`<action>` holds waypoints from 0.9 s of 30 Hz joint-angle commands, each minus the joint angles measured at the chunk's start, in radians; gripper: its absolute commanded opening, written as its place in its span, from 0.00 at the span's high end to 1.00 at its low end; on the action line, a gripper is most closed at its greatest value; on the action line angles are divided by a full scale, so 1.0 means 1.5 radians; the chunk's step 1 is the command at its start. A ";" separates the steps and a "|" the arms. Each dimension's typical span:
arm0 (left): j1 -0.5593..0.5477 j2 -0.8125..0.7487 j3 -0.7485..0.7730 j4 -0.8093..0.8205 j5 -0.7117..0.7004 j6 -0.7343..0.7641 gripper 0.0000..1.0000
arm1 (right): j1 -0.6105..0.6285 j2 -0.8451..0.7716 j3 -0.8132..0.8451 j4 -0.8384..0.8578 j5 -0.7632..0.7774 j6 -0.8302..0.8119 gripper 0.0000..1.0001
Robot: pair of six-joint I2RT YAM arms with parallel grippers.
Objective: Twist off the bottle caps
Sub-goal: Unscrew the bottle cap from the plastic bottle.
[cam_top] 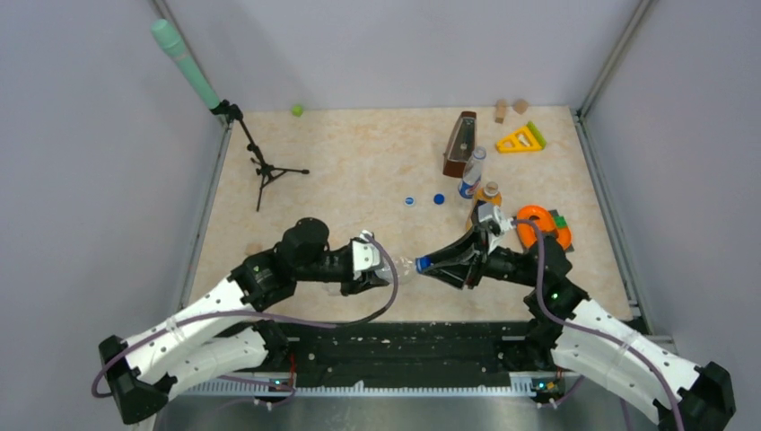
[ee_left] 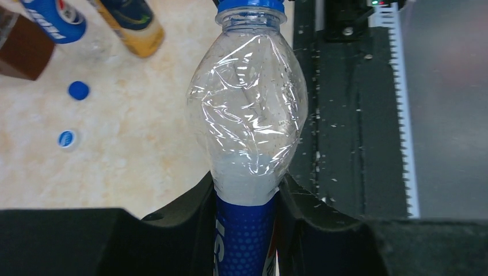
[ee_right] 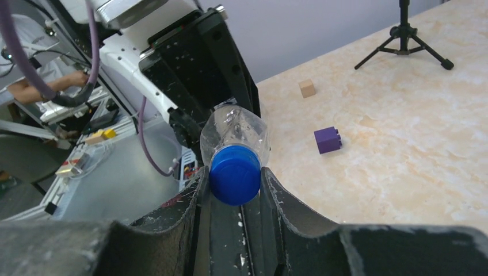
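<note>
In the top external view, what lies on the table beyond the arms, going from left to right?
Black metal tripod stand → pale white-blue round plastic cap → dark blue round plastic cap → yellow plastic triangle.

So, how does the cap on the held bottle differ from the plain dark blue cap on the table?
The held cap sits on its bottle; the loose cap lies off any bottle. The held cap is clamped in the right tool; nothing touches the loose cap. The held cap faces sideways in the air; the loose cap lies flat on the table. Both are round and dark blue.
</note>
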 commanded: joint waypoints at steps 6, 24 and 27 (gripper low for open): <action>0.050 0.101 0.100 -0.086 0.173 -0.056 1.00 | 0.003 -0.057 -0.022 -0.073 -0.080 -0.094 1.00; 0.041 -0.029 -0.060 0.102 -0.096 0.053 1.00 | 0.003 -0.026 0.026 -0.088 0.132 0.035 0.34; -0.003 -0.070 -0.099 0.146 -0.191 0.115 1.00 | 0.003 -0.016 0.032 -0.082 0.158 0.073 0.34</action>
